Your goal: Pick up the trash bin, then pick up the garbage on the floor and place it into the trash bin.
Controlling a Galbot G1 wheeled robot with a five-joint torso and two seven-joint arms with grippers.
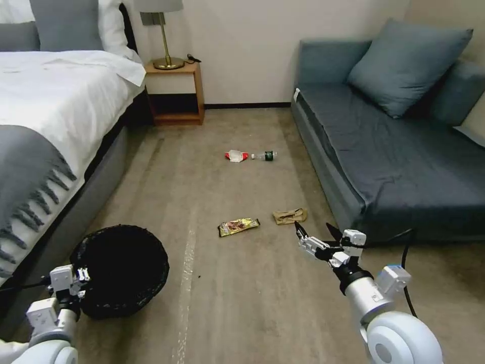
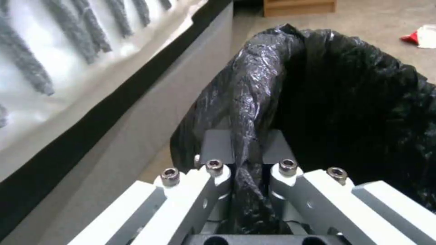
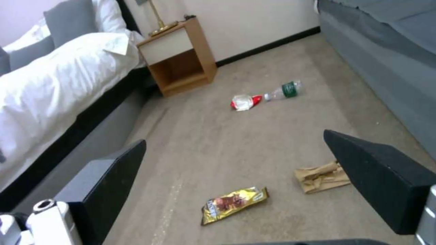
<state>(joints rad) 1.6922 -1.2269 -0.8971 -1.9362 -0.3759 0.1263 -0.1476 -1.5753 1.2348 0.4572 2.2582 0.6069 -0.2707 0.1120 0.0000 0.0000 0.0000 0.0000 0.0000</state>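
The left gripper is clenched on the rim of the small round trash bin lined with a crinkly black plastic bag, one finger on each side of the bunched bag edge. The bin sits low at the robot's left, close beside the grey base of the white-sheeted bed.

The right gripper hangs released above the beige carpet, its black fingers spread wide. Just beyond it lies the crumpled brown paper, near the front edge of the blue-grey sofa. The gold-brown snack wrapper lies flat to the left of the paper, apart from it. Farther off, the red-and-white crumpled wrapper and the small clear bottle with a green label lie side by side, the bottle on its side. A wooden nightstand stands against the far wall beside the bed.
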